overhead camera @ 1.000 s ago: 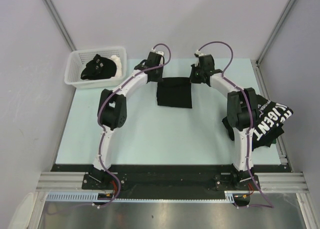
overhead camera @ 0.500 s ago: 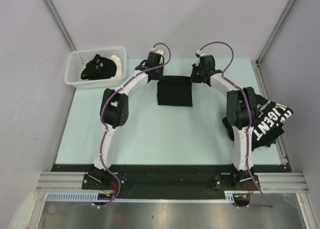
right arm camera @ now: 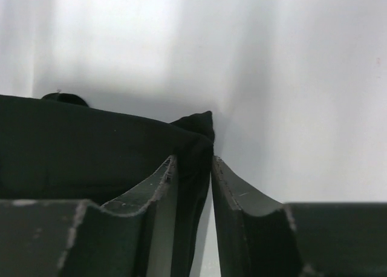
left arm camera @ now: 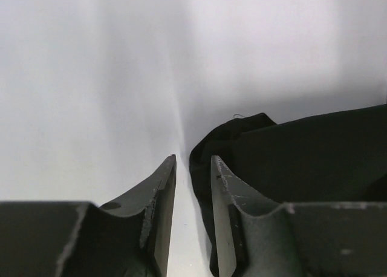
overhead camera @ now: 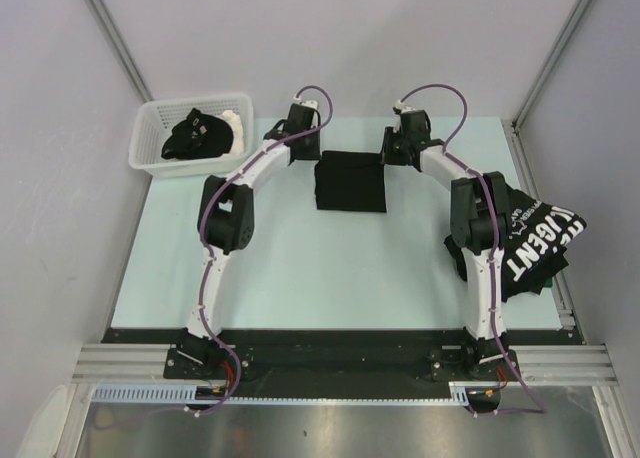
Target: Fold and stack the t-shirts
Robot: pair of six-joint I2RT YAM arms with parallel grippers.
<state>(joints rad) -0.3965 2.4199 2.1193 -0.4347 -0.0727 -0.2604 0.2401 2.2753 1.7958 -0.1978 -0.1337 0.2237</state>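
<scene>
Jaws on the left gripper (left arm camera: 193, 159) stand a narrow slit apart, low over the tabletop (overhead camera: 300, 268). The left far corner of the folded t-shirt (overhead camera: 350, 182) lies partly in that slit against the right-hand finger. A strip of bare surface shows beside the other finger, so this gripper is released, not clamped on the cloth. The right gripper (right arm camera: 193, 159) is parted by about the same slim amount at the shirt's right far corner. Black cloth fills nearly the whole gap there, and whether it is truly pinched cannot be told. The folded shirt is a plain black rectangle lying flat at the far middle of the tabletop, between the two grippers, with no print showing on its upper face. A second black t-shirt (overhead camera: 540, 240) lies rumpled at the right edge of the tabletop, partly behind the right arm. Its large white block lettering runs diagonally, and the letters "GENT" can be read at the end of a longer word. At the far left corner a white slotted basket (overhead camera: 150, 130) holds another crumpled black garment (overhead camera: 195, 138).
</scene>
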